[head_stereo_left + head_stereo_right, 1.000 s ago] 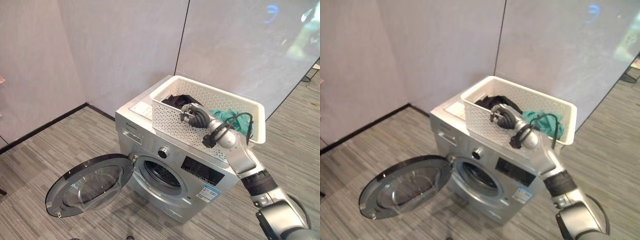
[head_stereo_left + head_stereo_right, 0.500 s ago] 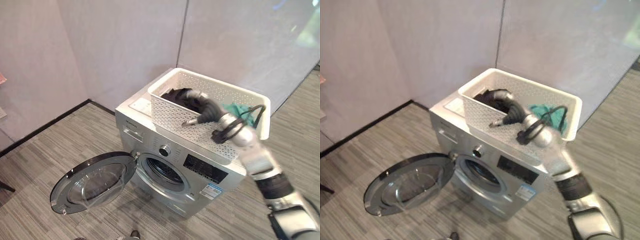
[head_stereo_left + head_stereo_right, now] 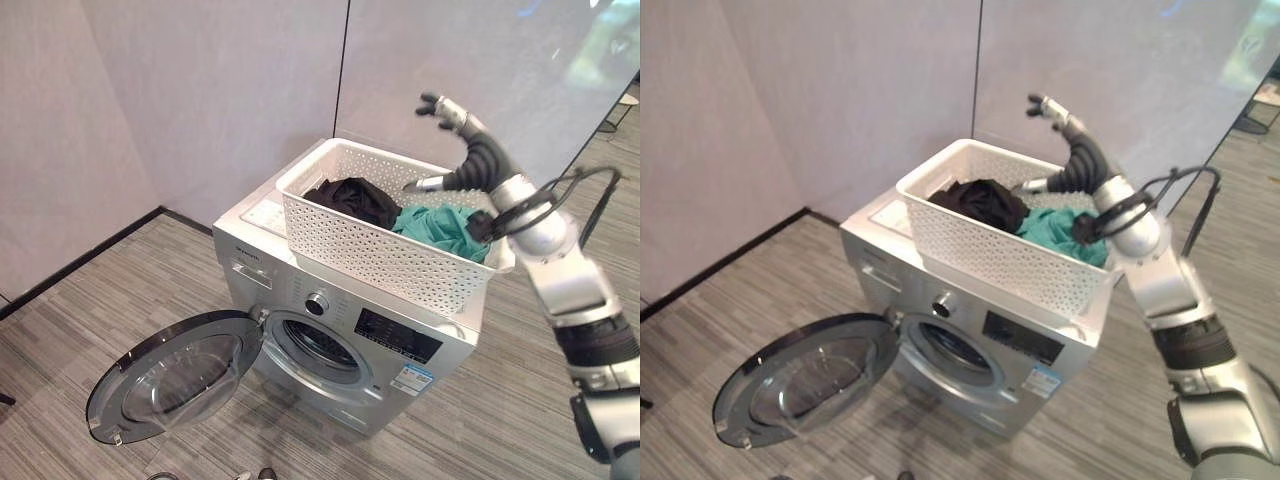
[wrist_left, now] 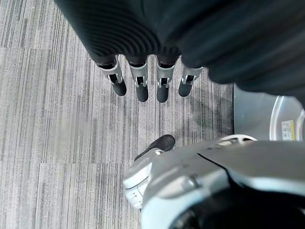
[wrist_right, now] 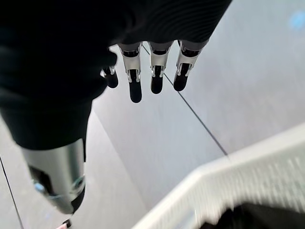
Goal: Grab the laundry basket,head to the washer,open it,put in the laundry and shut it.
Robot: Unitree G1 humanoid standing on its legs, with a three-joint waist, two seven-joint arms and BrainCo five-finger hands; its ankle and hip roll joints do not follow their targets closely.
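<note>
left eye view: the laundry basket point(image 3: 372, 260) sits on top of the washer point(image 3: 330, 330), whose door point(image 3: 172, 372) hangs wide open. the right hand point(image 3: 468, 150) hovers above the basket's far rim, fingers straight and holding nothing. the left hand point(image 4: 143, 81) hangs over the floor, fingers loose, empty. best to draw the open right hand up and away from the basket.
</note>
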